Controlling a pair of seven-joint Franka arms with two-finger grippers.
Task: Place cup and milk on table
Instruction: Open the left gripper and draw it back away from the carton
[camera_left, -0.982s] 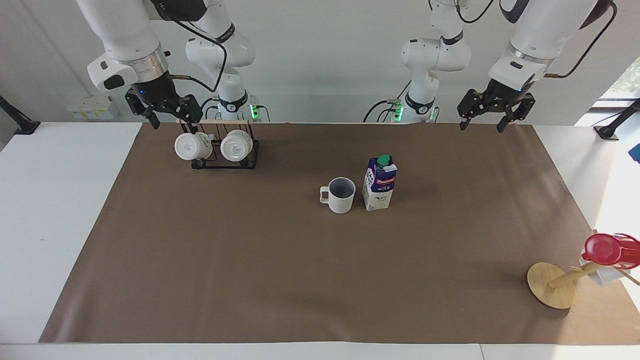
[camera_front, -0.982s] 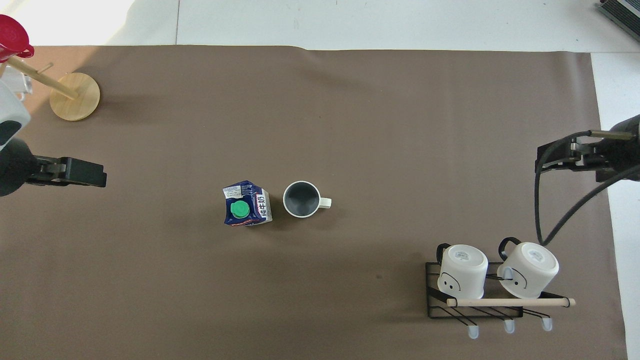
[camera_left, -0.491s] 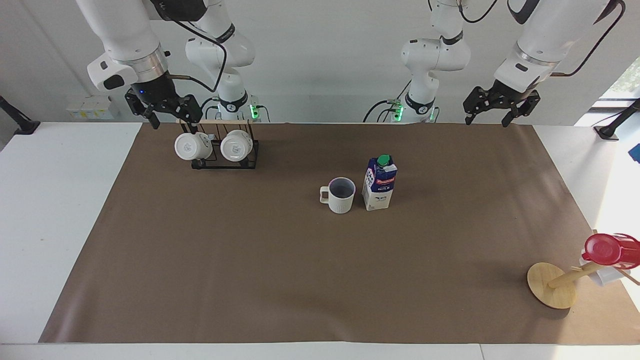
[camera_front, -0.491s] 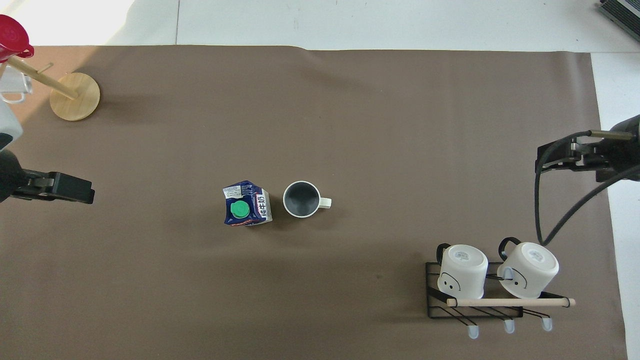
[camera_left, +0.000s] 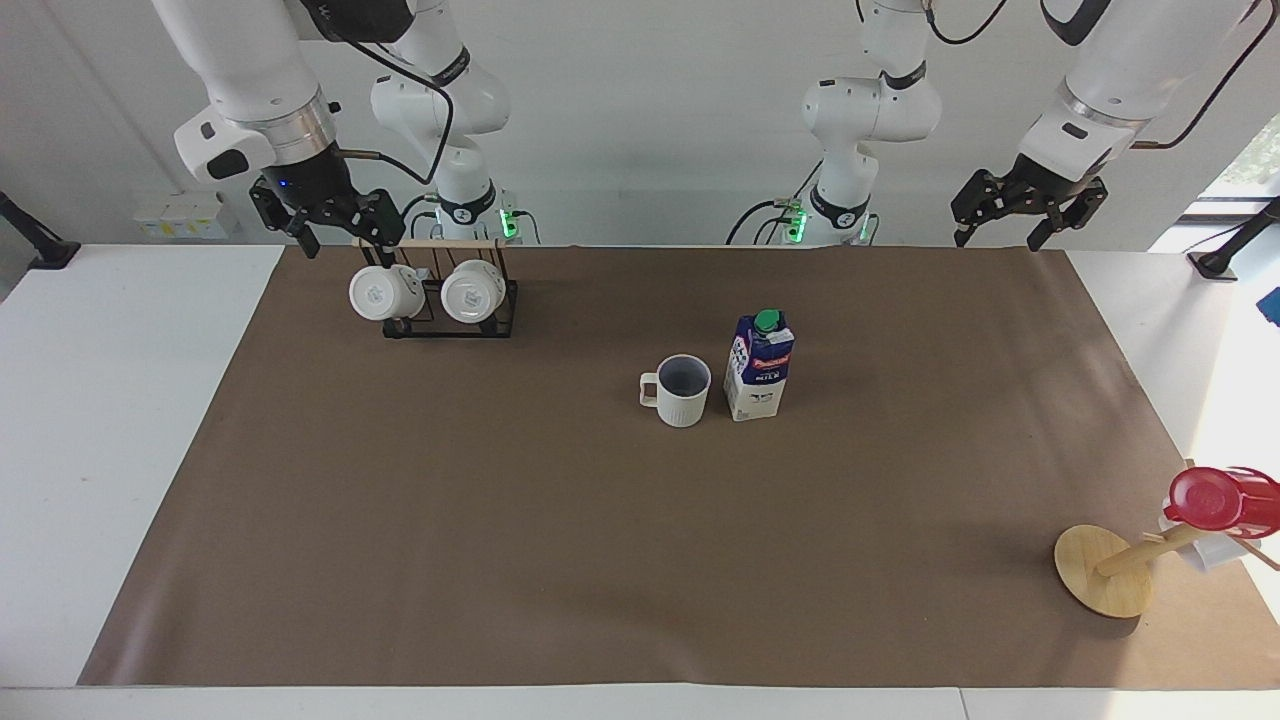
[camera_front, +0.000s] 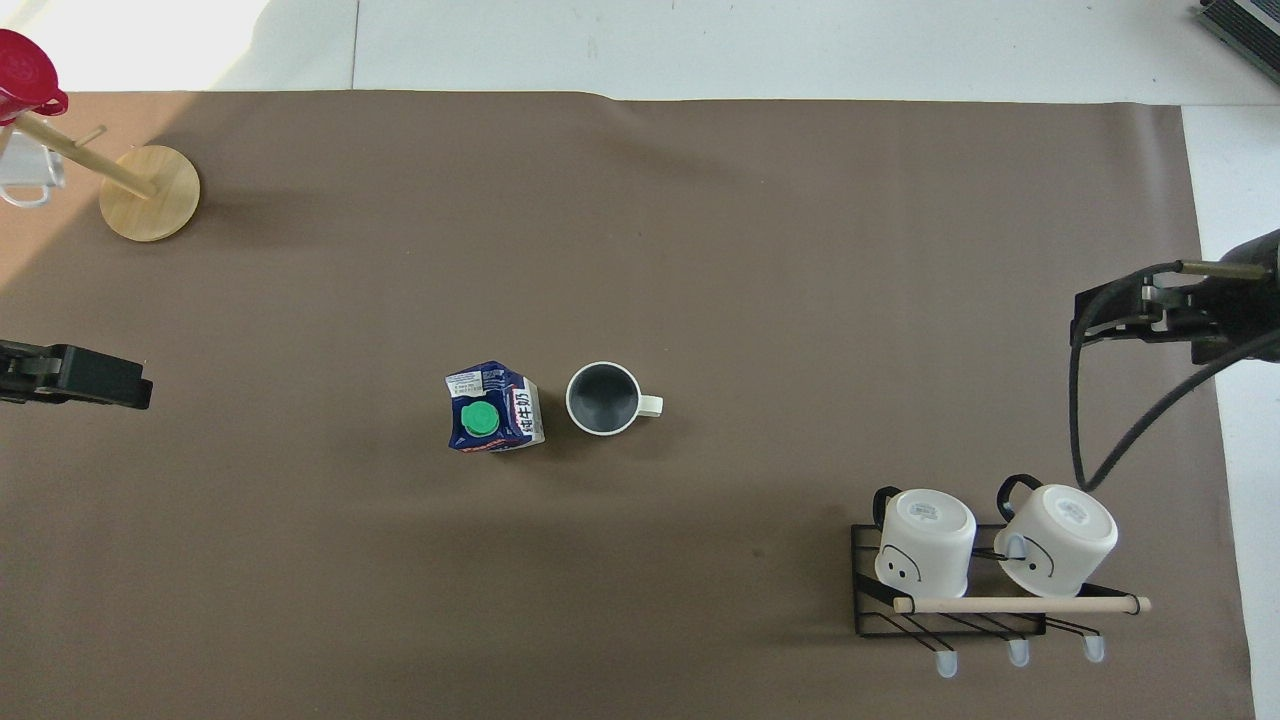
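Writing: the milk (camera_left: 759, 366) carton carries a red band and the word "MILK" on its blue front in the facing view; in the overhead view its side panel shows white characters on blue, too small to read with certainty.
Milk: upright near the middle of the table (camera_left: 130, 420), green cap on top.
Cup: the cup (camera_left: 678, 389) stands upright just beside the milk, toward the right arm's end, apart from it, handle pointing to that end.
Surface: a brown sheet (camera_left: 560, 540) covers most of the white tabletop; white margins show at both ends.
Room: pale wall at the robots' edge, bright daylight at the left arm's end.
Rack: a black wire rack (camera_left: 450, 310) with two white mugs (camera_left: 382, 292) near the robots' edge, toward the right arm's corner.
Stand: a wooden stand (camera_left: 1105, 570) with a red cup (camera_left: 1215, 498) at the corner far from the robots, left arm's end.
Right gripper: the right gripper (camera_left: 340, 235) hangs above the right arm's end of the sheet, fingers spread, holding nothing.
Left gripper: the left gripper (camera_left: 1000, 237) is over the left arm's end of the sheet, fingers apart, empty.
Change: the left gripper has pulled back toward its end of the table since a second ago; the right gripper, cup and milk have stayed put.
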